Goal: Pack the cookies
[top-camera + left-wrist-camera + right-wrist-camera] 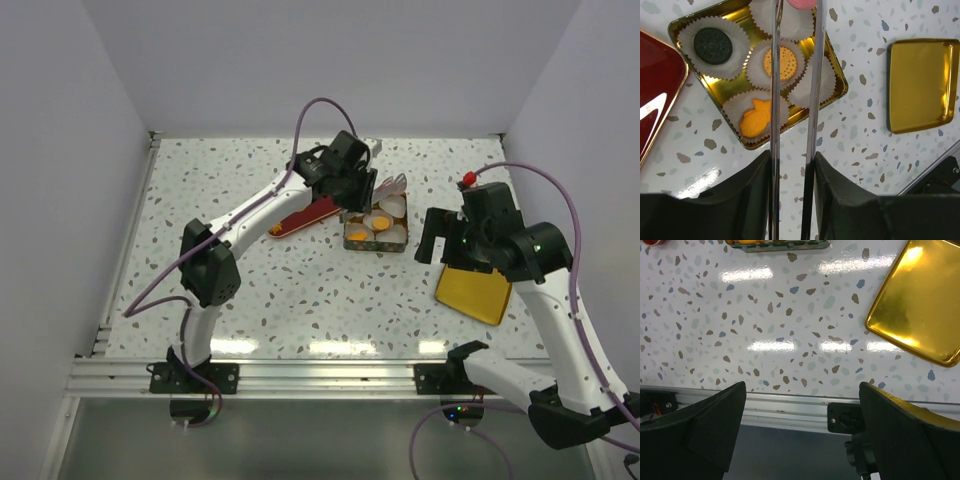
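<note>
My left gripper (792, 162) is shut on metal tongs (775, 100) whose tips pinch a pink cookie (802, 3) above the gold tin (839, 90). The tin holds white paper cups with a black cookie (713, 45), a round orange cookie (781, 63) and an orange fish-shaped cookie (756, 124). In the top view the left gripper (352, 185) hangs over the tin (375, 247). My right gripper (802, 430) is open and empty, near the table's front edge, and shows in the top view (432, 238) right of the tin.
A red tray (655, 90) lies just left of the tin, also in the top view (300, 218). A gold lid (922, 85) lies to the right, under my right arm in the top view (473, 292). White walls enclose the table.
</note>
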Action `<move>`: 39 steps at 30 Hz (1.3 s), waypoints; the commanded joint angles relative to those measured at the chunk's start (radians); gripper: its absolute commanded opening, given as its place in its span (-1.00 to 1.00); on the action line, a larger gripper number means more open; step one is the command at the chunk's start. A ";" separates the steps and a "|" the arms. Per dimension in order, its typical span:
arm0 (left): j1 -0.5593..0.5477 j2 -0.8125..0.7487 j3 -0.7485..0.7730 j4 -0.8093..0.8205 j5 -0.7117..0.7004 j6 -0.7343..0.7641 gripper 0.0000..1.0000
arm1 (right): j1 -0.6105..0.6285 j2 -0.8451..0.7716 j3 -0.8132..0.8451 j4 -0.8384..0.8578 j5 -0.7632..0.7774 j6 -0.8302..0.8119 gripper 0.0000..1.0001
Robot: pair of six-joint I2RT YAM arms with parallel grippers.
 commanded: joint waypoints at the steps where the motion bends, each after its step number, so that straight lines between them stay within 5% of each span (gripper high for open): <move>1: 0.001 0.028 -0.016 0.133 0.085 -0.052 -0.21 | -0.004 -0.031 0.012 -0.065 0.043 0.012 0.97; 30: 0.005 0.087 0.059 0.071 0.005 -0.034 0.01 | -0.006 -0.031 0.028 -0.082 0.081 -0.028 0.97; 39: 0.116 -0.119 -0.029 0.025 -0.027 -0.003 0.01 | -0.006 -0.059 -0.021 -0.059 0.067 -0.016 0.97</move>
